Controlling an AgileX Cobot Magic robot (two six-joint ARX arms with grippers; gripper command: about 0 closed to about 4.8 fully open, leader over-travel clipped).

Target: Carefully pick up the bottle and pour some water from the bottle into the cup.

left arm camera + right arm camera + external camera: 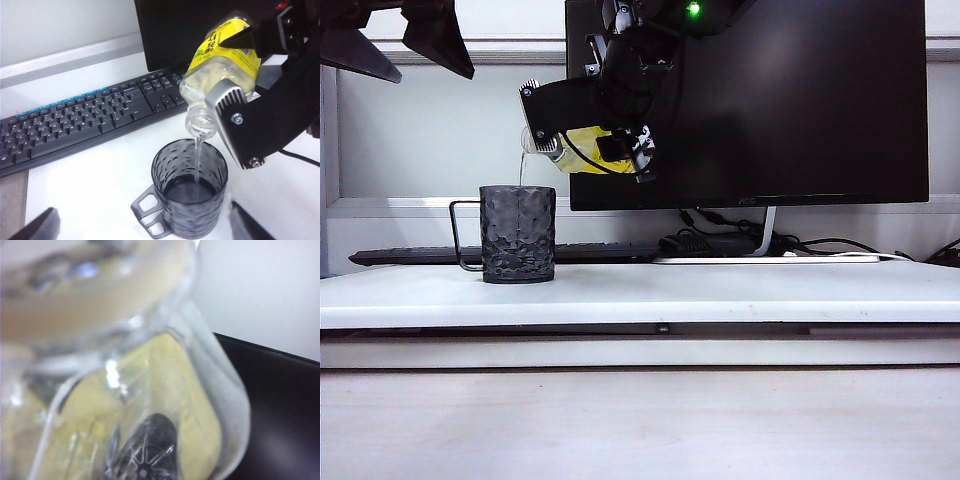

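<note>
The bottle (588,137), clear with a yellow label, is tipped mouth-down to the left above the cup (518,235). My right gripper (560,125) is shut on the bottle's body. A thin stream of water (198,152) falls from the open mouth into the dark dimpled cup (190,195), which holds a shallow pool. In the right wrist view the bottle (150,390) fills the picture, blurred. My left gripper (400,45) hangs high at the upper left, open and empty. In its own view the left gripper (142,230) looks down on the cup from above, apart from it.
A black monitor (770,100) stands right behind the pouring arm. A black keyboard (420,256) lies behind the cup on the white desk (720,290). Cables (820,245) trail by the monitor foot. The cup's wire handle (460,235) points left.
</note>
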